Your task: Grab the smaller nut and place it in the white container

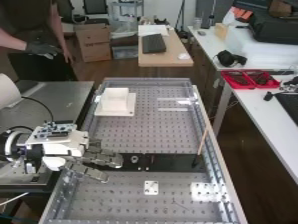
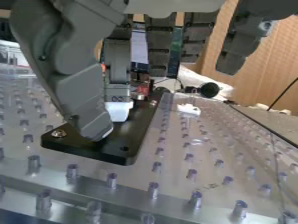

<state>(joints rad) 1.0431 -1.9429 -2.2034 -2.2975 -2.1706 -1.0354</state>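
The fingers reach over the flat black bar on the perforated worktop, coming in from the high view's left. They are mostly straight and loosely spread, open rather than curled; in the wrist view the thumb slants down over the bar's end, a narrow gap between its tip and the white tip of the nearest of the fingers. They have no visible grip on anything. I cannot tell exactly where the smaller nut sits; the fingers and thumb cover that stretch of bar. The bearing lies flat on the bar just past the fingertips, apart from them. The white container is well apart from the fingers, further up the worktop towards its far end, on a pale square base. Nearer the worktop's near end than the fingers, and beyond their tips, lies a small white plate. Further out past the fingertips, a thin wooden stick leans with its dark end over the bar.
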